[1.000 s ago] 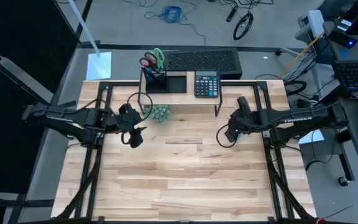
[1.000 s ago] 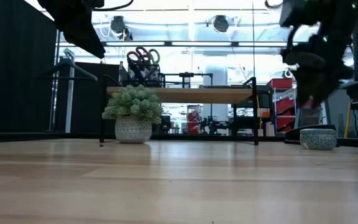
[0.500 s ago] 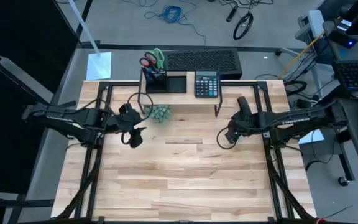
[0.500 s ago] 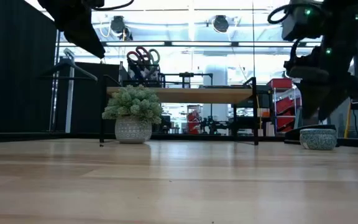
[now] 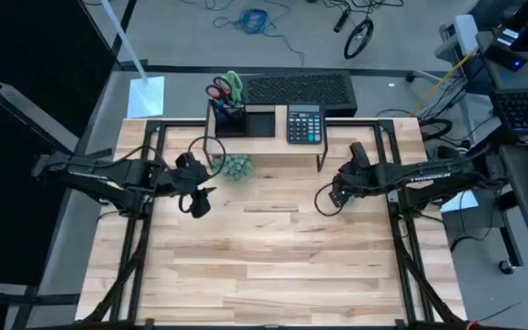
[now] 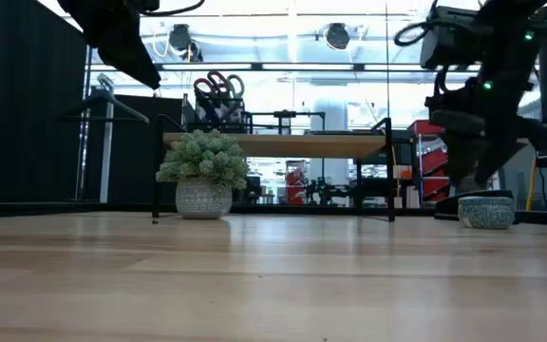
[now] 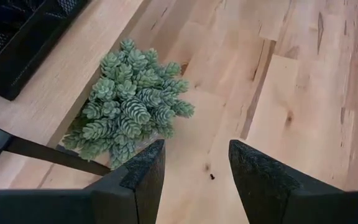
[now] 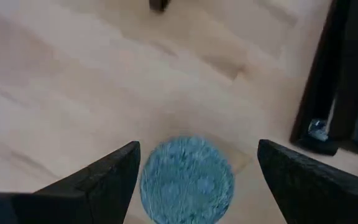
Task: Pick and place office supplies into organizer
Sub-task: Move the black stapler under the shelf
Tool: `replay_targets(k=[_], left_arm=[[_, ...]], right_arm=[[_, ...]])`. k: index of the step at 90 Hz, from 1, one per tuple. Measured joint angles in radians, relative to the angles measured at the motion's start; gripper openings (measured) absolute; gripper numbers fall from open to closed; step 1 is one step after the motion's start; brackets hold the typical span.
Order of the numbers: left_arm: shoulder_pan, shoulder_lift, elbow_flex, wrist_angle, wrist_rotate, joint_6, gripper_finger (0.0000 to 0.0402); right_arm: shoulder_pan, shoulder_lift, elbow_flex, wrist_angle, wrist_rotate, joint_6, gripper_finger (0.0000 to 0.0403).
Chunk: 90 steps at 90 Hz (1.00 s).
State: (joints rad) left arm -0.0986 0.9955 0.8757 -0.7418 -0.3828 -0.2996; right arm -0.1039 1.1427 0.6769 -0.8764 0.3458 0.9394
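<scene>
While both scissors stand in the organizer (image 5: pixel 242 120) on the far shelf (image 5: pixel 264 147), the right hand (image 5: pixel 335 197) hangs spread wide above a blue bowl (image 8: pixel 187 180), and the left hand (image 5: pixel 199 203), parted, idles near the plant (image 5: pixel 237 167).

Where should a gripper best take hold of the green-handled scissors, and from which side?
By their green handle loops, from above: they stand blades-down in the black organizer's cup, only the handles clear of its rim, with red-handled scissors close beside.
</scene>
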Motion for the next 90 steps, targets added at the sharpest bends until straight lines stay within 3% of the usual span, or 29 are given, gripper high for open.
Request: replay_targets(k=[23, 57, 90], left_arm=[[0.000, 0.000, 0.000, 0.000, 0.000, 0.000, 0.0167], [0.000, 0.000, 0.000, 0.000, 0.000, 0.001, 0.0167], [0.000, 0.000, 0.000, -0.001, 0.000, 0.002, 0.0167]], right_arm=[[-0.206, -0.017, 0.074, -0.104, 0.094, -0.105, 0.0309], [-0.508, -0.013, 0.076, -0.129, 0.011, -0.321, 0.0309], [-0.618, 0.106, 0.031, -0.014, -0.076, -0.428, 0.0308]])
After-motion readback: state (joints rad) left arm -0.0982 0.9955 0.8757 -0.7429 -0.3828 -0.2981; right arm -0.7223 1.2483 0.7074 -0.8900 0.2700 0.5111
